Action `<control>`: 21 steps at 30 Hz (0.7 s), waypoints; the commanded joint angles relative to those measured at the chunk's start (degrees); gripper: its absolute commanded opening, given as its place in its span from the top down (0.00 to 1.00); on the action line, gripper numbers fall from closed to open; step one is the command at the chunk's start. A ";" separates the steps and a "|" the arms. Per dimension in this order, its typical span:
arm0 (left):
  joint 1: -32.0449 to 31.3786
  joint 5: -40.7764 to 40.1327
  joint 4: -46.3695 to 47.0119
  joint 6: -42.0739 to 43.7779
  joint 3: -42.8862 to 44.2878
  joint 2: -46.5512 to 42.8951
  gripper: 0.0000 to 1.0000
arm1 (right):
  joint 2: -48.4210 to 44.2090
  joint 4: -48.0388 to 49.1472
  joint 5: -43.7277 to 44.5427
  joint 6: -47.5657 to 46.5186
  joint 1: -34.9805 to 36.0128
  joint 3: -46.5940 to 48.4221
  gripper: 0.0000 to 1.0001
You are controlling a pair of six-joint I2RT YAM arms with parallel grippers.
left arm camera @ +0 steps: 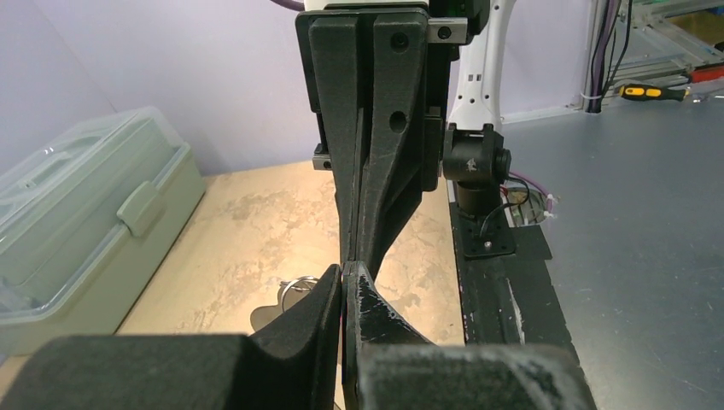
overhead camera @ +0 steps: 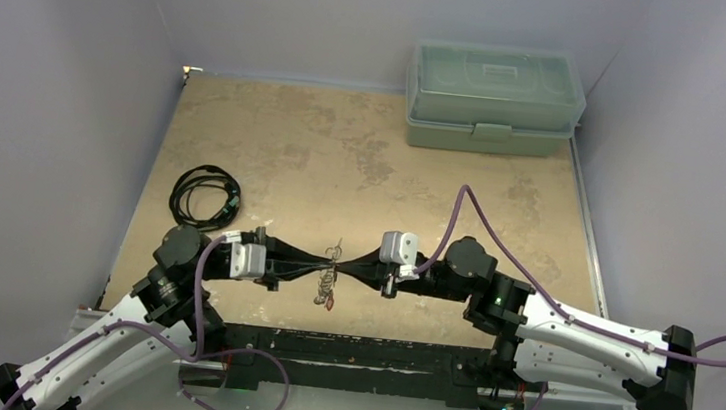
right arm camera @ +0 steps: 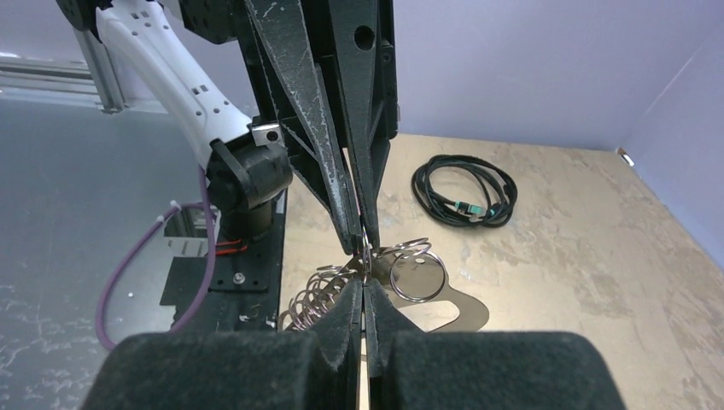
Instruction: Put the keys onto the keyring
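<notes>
Black cable (overhead camera: 204,197) lies coiled on the left of the tan table (overhead camera: 344,153), well apart from everything else. Next along, my left gripper (overhead camera: 319,267) reaches in sideways over the near part of the table. From its own wrist camera I see its 2 fingers nearly together with only a thin gap.

It meets the right gripper (overhead camera: 343,267) tip to tip near the middle of the table's front. The keyring (overhead camera: 329,280) hangs between the 2 tips. From the right wrist it is a bunch of silvery wire loops with a flat grey plate below them. Both pairs of tips pinch into those loops from opposite sides, so each gripper is clamped on the keyring. I cannot tell whether its lower end touches the table.

A red speck at the bottom of the bunch looks like the red-headed key (overhead camera: 329,302). I cannot pick out the other keys.

Far right at the back, a pale green box (overhead camera: 495,97) with a closed lid sits against the wall.
</notes>
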 commanded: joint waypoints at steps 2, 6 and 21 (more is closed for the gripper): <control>0.83 0.05 6.69 -2.14 -0.05 -0.11 1.00 | 1.41 5.80 -1.26 1.54 0.13 0.04 1.00; 1.19 0.20 7.76 -2.21 -0.21 -0.09 1.00 | 2.68 6.60 -1.31 2.34 0.13 0.32 1.00; 2.17 -1.97 7.64 -3.71 -0.50 -0.53 1.00 | -3.20 6.72 0.88 2.06 0.13 -2.65 1.00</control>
